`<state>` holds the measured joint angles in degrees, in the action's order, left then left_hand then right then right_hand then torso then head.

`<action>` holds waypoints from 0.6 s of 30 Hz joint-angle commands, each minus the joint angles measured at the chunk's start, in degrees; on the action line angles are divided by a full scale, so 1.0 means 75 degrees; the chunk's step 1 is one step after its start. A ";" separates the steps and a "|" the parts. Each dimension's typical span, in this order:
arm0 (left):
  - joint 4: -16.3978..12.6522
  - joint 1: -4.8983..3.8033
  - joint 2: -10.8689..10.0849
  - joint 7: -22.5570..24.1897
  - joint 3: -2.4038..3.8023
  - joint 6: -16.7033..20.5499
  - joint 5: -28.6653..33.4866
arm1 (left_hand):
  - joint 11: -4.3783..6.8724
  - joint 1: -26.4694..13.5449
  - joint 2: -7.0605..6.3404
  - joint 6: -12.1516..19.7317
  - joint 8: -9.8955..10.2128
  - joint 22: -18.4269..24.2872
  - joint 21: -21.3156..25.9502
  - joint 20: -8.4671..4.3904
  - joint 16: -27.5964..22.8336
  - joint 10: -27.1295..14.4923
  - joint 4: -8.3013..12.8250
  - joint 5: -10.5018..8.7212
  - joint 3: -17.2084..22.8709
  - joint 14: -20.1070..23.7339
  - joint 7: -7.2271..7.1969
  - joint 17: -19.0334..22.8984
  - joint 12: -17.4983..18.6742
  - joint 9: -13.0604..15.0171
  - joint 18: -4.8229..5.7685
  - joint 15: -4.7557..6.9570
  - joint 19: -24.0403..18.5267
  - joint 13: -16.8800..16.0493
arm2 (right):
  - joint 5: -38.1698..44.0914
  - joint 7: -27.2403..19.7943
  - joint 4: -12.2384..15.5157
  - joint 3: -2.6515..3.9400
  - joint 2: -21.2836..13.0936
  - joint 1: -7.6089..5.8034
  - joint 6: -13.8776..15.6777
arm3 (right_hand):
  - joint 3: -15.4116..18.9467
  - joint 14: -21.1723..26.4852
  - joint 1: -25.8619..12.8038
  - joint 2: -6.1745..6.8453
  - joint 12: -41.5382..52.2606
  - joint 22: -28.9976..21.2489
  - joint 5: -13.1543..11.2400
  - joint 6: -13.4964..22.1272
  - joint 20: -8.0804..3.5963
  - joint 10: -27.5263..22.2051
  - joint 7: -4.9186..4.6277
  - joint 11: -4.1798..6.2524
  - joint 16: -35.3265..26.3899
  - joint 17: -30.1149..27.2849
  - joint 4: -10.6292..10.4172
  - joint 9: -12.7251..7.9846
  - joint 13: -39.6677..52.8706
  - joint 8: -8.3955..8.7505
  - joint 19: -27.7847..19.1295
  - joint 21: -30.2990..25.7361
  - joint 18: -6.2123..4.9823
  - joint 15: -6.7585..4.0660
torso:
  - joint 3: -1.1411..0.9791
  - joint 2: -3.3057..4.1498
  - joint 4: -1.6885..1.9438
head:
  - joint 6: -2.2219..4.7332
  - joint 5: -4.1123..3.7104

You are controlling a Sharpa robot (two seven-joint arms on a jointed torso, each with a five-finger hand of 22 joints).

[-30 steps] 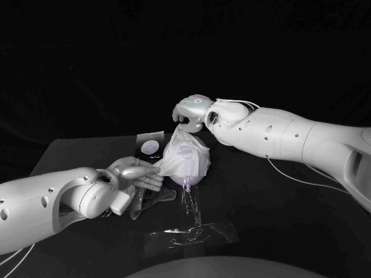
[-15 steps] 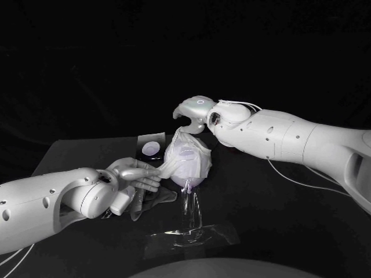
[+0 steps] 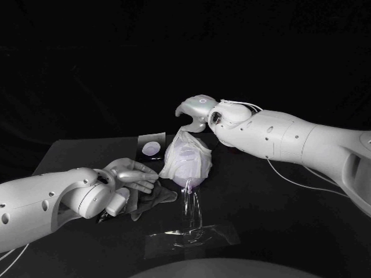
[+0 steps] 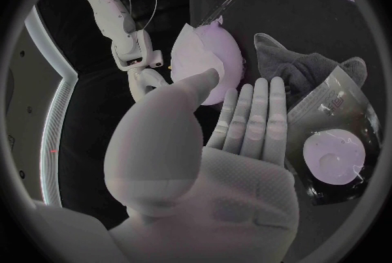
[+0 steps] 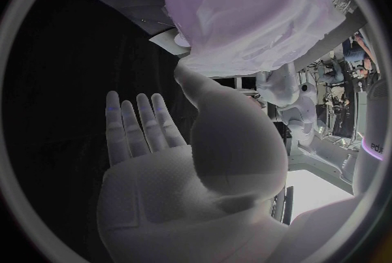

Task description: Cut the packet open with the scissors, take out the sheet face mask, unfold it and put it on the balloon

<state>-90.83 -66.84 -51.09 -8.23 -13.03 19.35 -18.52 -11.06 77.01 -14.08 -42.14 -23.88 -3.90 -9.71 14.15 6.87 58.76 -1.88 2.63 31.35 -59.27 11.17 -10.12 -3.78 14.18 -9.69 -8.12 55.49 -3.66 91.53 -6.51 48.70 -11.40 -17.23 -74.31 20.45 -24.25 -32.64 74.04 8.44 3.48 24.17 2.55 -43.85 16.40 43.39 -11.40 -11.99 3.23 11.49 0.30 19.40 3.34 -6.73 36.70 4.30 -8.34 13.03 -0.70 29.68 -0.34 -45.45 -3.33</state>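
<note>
Both hands were spread with nothing gripped: the left hand lay flat-fingered just beside the sheet face mask, and the right hand hung over its top, thumb down at the peak, perhaps touching it. The mask was draped over the balloon but looked bunched and loose. The likely trouble was a damp fold clinging to a thumb and peeling off as that hand drew back. A sideways nudge could also rock the balloon on its slender clear stand, however wide the clear base. The packet lay behind the left hand, with a crumpled grey sheet I could not identify in front of the hand. The black table was matte, and the room behind it was dark.
</note>
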 commanded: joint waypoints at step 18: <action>0.0645 -0.0044 0.0003 0.1923 0.0330 0.0880 -0.0229 | 0.0236 0.0368 0.0257 -0.0614 -0.0430 -0.0059 -0.0151 -0.0126 0.0394 0.0394 -0.0075 0.0029 -0.0230 -0.0304 0.0156 -0.0181 -0.0395 0.0027 -0.0121 0.0159 0.0336 -0.0038 | -0.1439 0.0130 -0.0140 0.0009 -0.0102 0.0003 0.0783 | 0.0203 -0.1615 -0.0019 -0.0429 0.0135 -0.0269 0.0022 -0.0354 0.0007 0.1293 -0.0377 -0.0016 0.0425 0.0309 -0.0408 0.0026 0.0070 -0.0175 0.0267 -0.0044 -0.0049 -0.0203 | 0.0014 0.0006 -0.0011 | 0.0031 -0.0058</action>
<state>-86.26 -66.94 -51.37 0.68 -10.75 24.06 -20.68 -9.30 79.31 -12.23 -46.40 -26.87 -4.29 -10.63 13.20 9.60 61.38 -2.48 2.64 29.28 -61.25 11.69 -11.40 -6.61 14.45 -9.65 -6.97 57.67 -3.85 84.04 -5.95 47.59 -11.36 -17.68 -74.24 23.40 -22.69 -44.27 73.76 5.54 4.30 22.23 2.55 -46.13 16.43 52.67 -11.66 -12.21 6.22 13.71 -2.56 19.48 3.79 -7.77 38.40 4.09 -8.32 11.57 -0.63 29.73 -0.37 -45.29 -3.76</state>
